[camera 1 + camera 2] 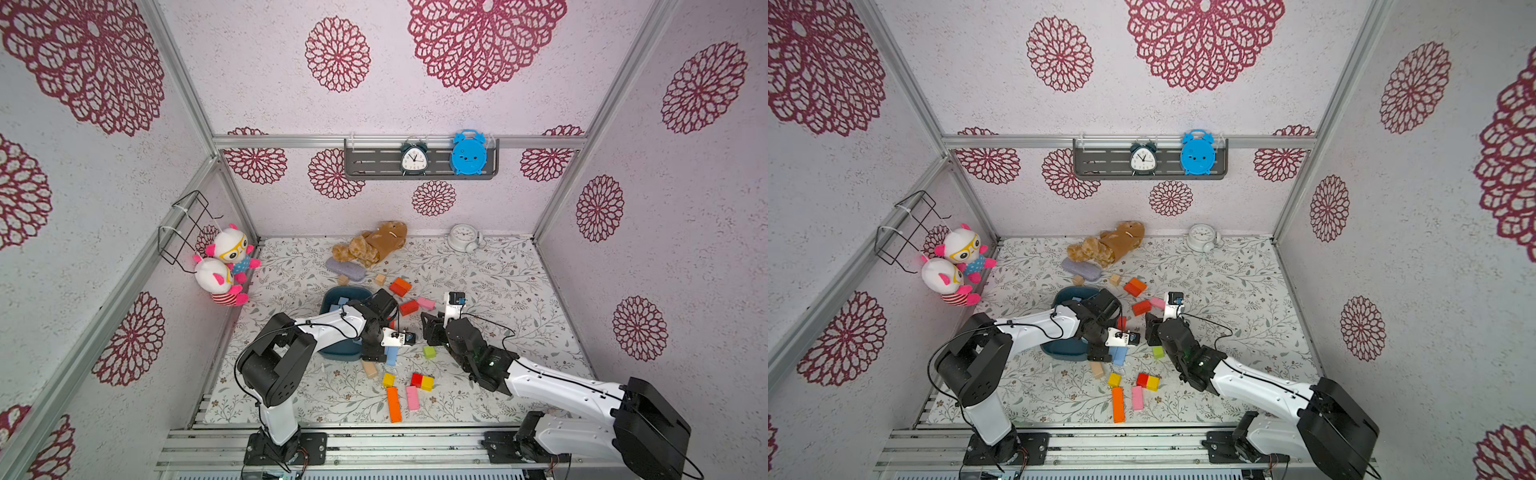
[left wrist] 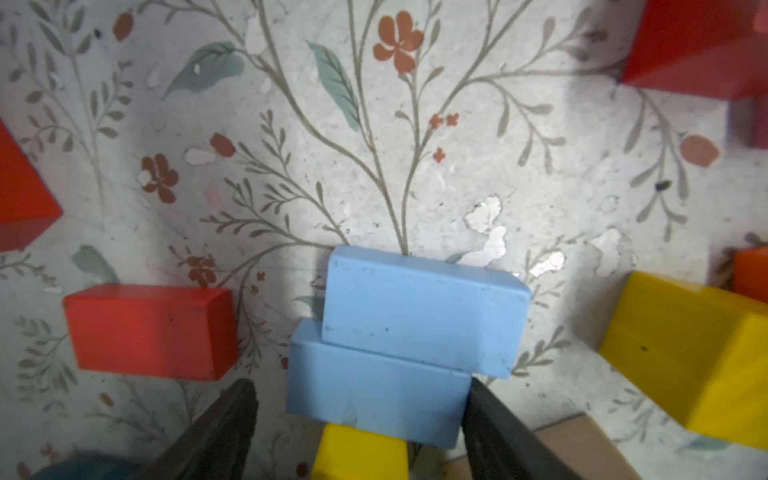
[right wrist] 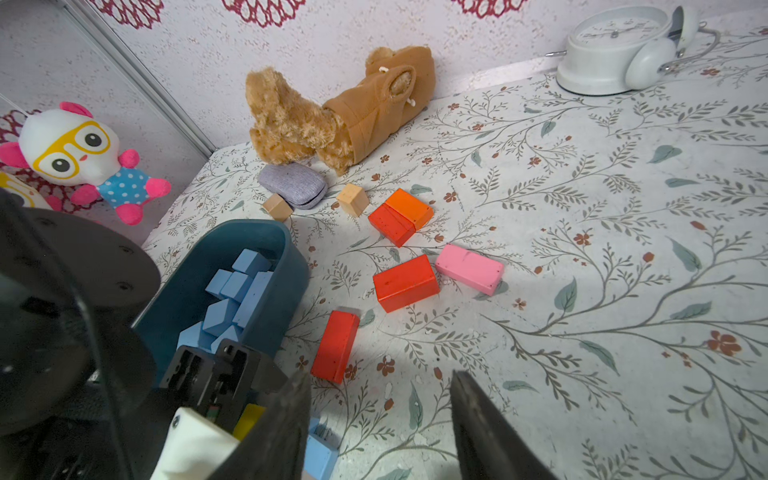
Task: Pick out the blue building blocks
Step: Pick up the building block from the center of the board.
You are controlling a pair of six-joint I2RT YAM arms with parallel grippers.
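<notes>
Blue building blocks: two bricks touching, the nearer between my left gripper's jaws. Jaws spread, gripping nothing.

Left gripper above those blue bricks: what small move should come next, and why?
Probably close the jaws: the left gripper stands open astride the nearer blue brick, a gap beside one finger. The teal tray holds other blue blocks.

I read the blue building blocks as matte, scuffed; the red block as smooth paint; the table covering chipped; at twelve o'clock, a fuzzy plush bear.
</notes>
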